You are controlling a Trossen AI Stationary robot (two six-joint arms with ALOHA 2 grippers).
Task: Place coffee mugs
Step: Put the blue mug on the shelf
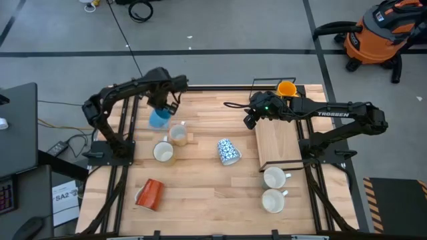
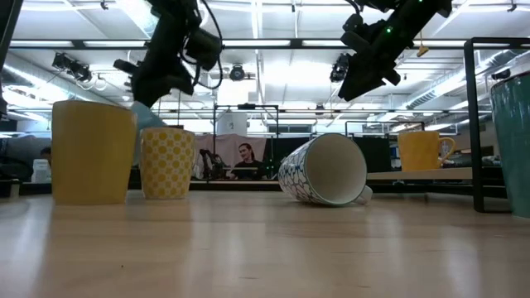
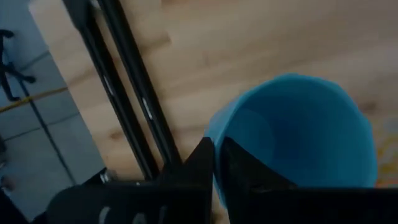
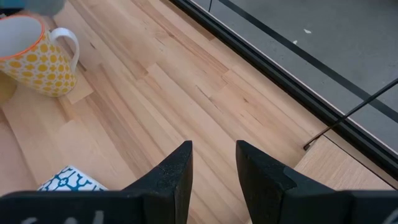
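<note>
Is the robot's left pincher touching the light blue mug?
Touching. In the left wrist view, the left gripper has its fingers shut on the rim of the light blue mug, one finger inside and one outside.

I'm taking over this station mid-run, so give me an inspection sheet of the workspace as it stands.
Surface: wooden table, raised board on a black rack at right.
Job's things: light blue mug in the left gripper; orange-yellow mug on the rack; patterned mug and red-orange mug on their sides; four pale mugs upright.
Clutter: nothing seen.
Grippers: left gripper shut on the blue mug's rim; right gripper open, empty, above the table.
Cables: black cable across the floor behind.
Surroundings: orange vacuum; monitor at left.
</note>
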